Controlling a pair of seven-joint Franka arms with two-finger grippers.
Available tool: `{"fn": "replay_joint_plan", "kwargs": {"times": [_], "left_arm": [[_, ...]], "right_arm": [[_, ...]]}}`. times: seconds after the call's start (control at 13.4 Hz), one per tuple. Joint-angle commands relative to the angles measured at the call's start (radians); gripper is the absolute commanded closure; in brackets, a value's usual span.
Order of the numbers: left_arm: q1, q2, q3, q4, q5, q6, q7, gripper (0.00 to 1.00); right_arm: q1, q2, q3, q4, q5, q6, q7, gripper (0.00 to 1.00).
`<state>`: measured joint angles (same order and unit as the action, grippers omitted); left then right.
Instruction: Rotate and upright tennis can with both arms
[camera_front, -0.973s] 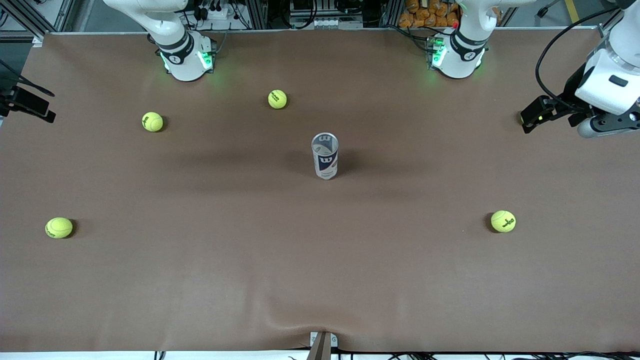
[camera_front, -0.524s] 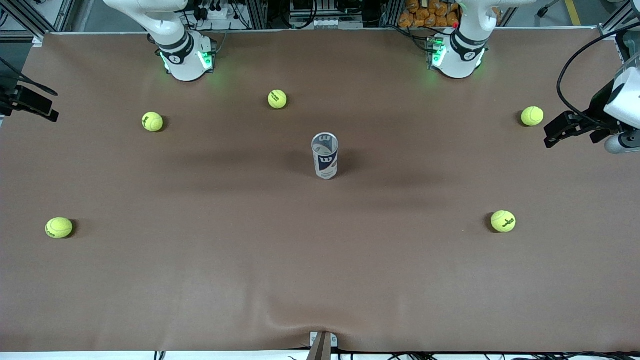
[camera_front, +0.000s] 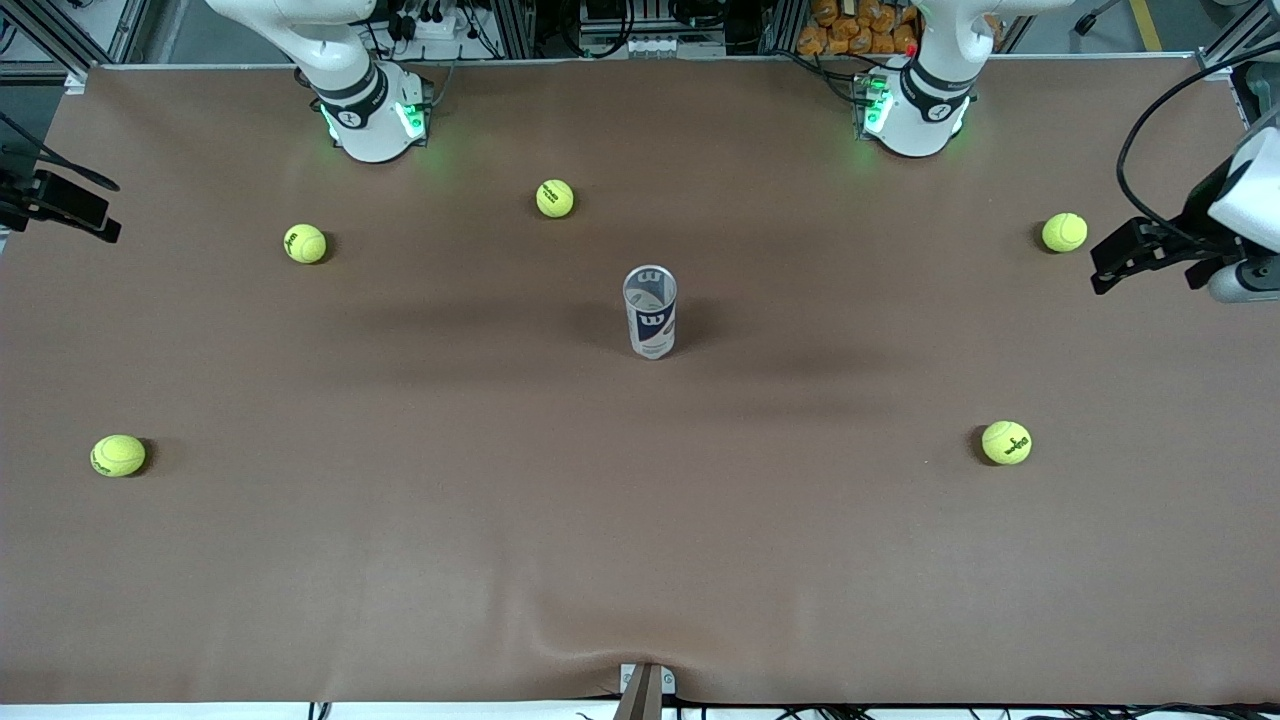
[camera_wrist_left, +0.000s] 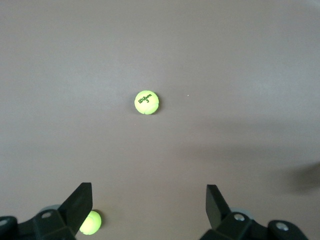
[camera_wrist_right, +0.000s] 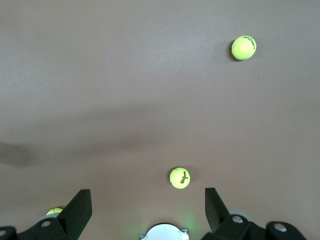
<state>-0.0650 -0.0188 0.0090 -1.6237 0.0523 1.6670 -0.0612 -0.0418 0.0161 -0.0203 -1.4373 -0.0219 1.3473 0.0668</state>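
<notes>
Here, tennis can (camera_front: 650, 312): stands upright near the middle of the brown tabletop (camera_front: 640, 560), open end up, dark-blue band with the white "W" facing the front camera; nothing touches it.
Left tool (camera_front: 1108, 262): hangs over the tabletop's edge at the left arm's end, just beside a tennis ball (camera_front: 1064, 232) lying there; in the left wrist view its fingers (camera_wrist_left: 80, 202) are spread wide with nothing between them.
Right tool (camera_wrist_right: 145, 212): at the right arm's end of the tabletop, over its edge, only a black part of it showing in the front view; in the right wrist view its fingers (camera_wrist_right: 80, 210) stand wide apart, holding nothing.
Other tennis balls: one (camera_front: 555, 198) farther from the front camera than the can, one (camera_front: 305, 243) toward the right arm's end, one (camera_front: 118, 455) nearer the camera at that same end, one (camera_front: 1006, 442) nearer the camera toward the left arm's end.
Arm bases: both (camera_front: 375, 115) (camera_front: 912, 112) lit green along the tabletop's edge.
</notes>
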Motion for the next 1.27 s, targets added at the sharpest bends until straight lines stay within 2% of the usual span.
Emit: {"fn": "replay_joint_plan", "kwargs": {"times": [0.0,1.05,1.2], "left_arm": [[-0.009,0.01,0.011,0.025,-0.008,0.0,0.047,0.0],[-0.009,0.011,0.002,0.033,-0.031,-0.004,0.044,0.0],[-0.009,0.013,0.002,0.031,-0.031,-0.004,0.044,0.0]], "right_arm": [[0.002,-0.004,0.002,-0.005,0.0,-0.011,0.002,0.0],[-0.004,-0.001,-0.003,0.002,0.014,-0.007,-0.027,0.0],[-0.009,-0.001,-0.003,0.002,0.037,-0.007,-0.059,0.0]]}}
